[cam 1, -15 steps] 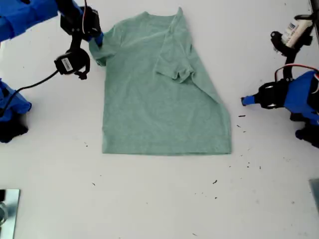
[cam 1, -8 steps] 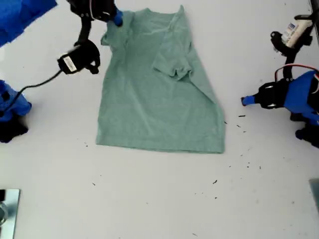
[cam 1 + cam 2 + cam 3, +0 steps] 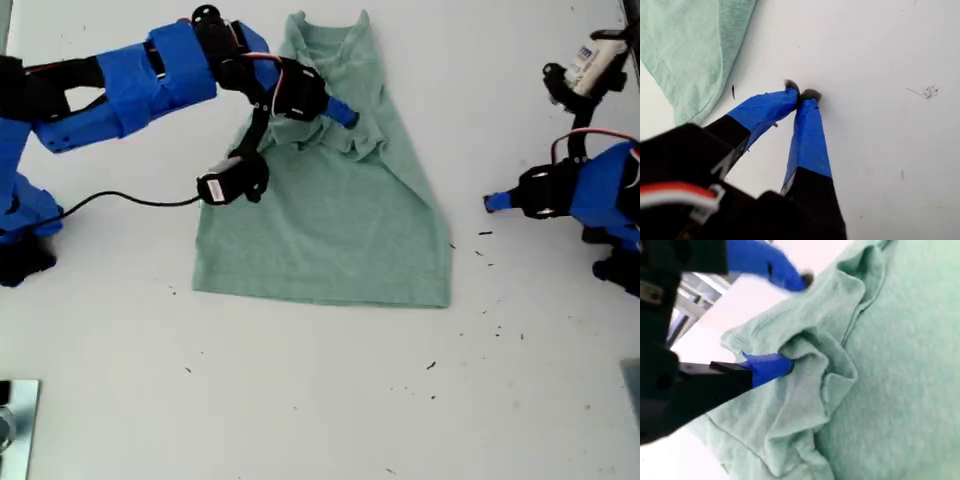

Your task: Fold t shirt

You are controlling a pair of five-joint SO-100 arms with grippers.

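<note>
Shirt [image 3: 330,210] lay flat on table [image 3: 300,400]. Your second gripper [image 3: 340,113] had released bunched sleeve; your first gripper [image 3: 801,95] sat closed, empty.

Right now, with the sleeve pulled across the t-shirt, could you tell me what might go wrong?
1. My second end effector has released the bunched sleeve, which may leave a crumpled fold.
2. Dragging further could shift the whole t shirt on the table.
3. My first end effector sits shut off the cloth, pinning nothing.
</note>
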